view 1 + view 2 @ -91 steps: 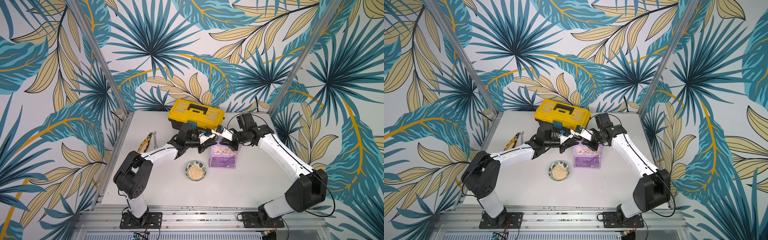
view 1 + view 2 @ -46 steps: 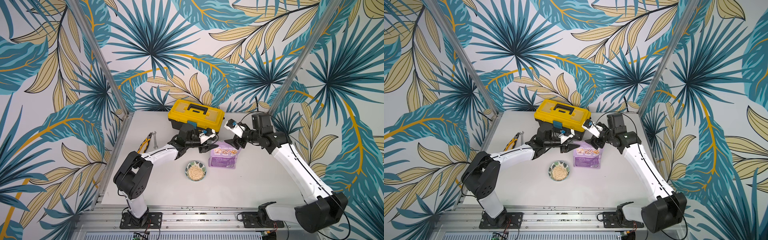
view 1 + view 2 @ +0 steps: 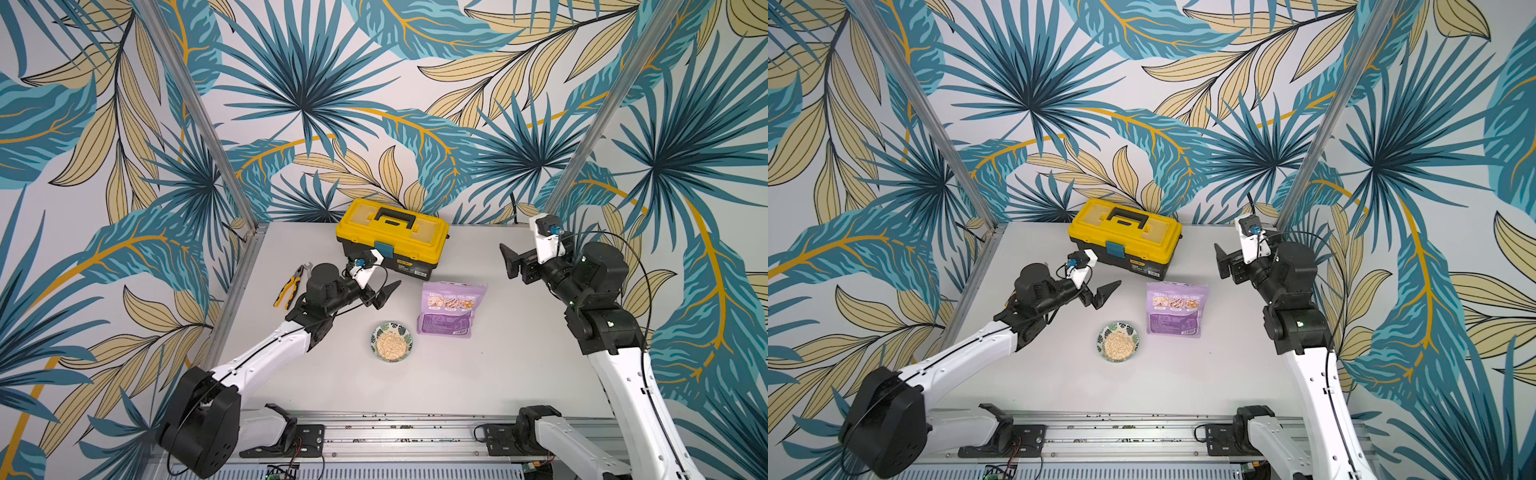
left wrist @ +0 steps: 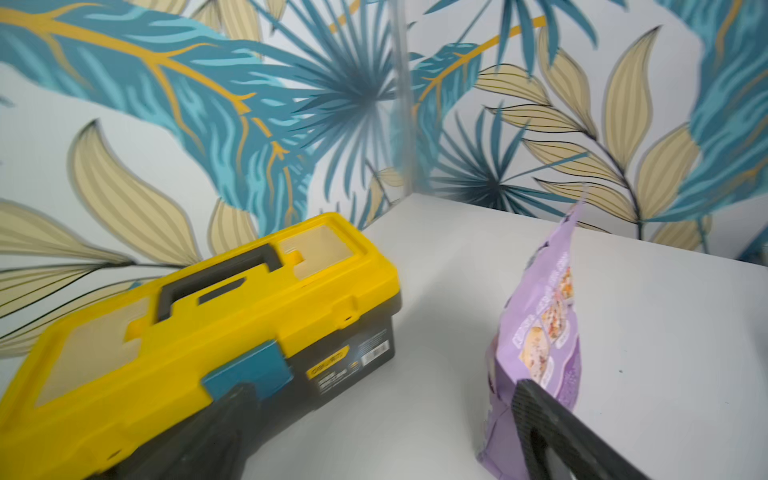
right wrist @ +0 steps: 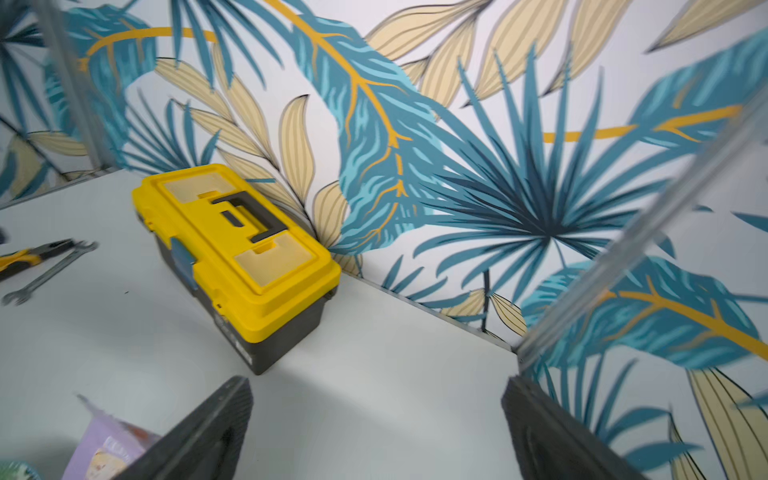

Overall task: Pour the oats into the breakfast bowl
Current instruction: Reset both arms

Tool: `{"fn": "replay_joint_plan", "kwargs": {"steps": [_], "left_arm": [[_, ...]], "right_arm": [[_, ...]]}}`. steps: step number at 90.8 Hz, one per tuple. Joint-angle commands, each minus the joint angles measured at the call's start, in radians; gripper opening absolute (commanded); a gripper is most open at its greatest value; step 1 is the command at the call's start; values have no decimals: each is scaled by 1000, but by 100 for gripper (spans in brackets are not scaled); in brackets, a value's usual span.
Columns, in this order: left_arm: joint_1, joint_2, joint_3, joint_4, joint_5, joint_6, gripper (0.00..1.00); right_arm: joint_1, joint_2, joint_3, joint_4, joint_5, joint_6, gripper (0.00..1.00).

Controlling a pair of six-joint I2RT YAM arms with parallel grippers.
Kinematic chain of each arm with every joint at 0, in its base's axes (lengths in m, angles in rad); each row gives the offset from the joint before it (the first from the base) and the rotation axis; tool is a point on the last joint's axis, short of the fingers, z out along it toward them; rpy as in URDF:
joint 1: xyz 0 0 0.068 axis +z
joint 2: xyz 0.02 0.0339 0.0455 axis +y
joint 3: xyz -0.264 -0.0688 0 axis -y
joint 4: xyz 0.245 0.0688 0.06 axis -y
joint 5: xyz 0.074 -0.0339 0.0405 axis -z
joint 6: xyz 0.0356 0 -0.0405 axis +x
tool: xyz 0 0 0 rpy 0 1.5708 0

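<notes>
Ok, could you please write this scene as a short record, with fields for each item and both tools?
bowl: on table, holds oats
pouch: purple, upright beside bowl, not touching it
left tool: open, empty, near pouch
right tool: open, empty, raised away from pouch
toolbox: yellow, closed, at the back
pliers: beside wrench, near left arm

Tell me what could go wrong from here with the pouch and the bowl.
The light purple stand-up plastic pouch stands unheld, with the open left hand close beside it; a careless swing might topple it. The small leaf-patterned ceramic bowl holds pale beige oat flakes and sits near the pouch and that hand, so a low pass could clip it and scatter them.
</notes>
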Motion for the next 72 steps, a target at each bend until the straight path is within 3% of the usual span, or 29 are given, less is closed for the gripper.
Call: {"fn": "replay_joint_plan", "kwargs": {"steps": [1,20,30,43,63,72], "left_arm": [[24,-126,-96,-8,-340,-147,100],[49,-344,-211,-242,-748,-195,100],[66,-435,-284,-307,-840,-201,100],[98,-483,-373,-343,-937,-198,100],[212,-434,-483,-233,-872,-143,100],[267,-361,-472,-179,-783,-123,100]], "right_arm": [[-39,-50,-104,98,248,163,99],[-61,-153,-424,255,385,245,99],[-61,-154,-607,393,415,258,99],[-62,-106,-823,705,393,262,99],[-67,88,-977,1085,326,268,99],[-69,181,-1022,1257,293,266,99]]}}
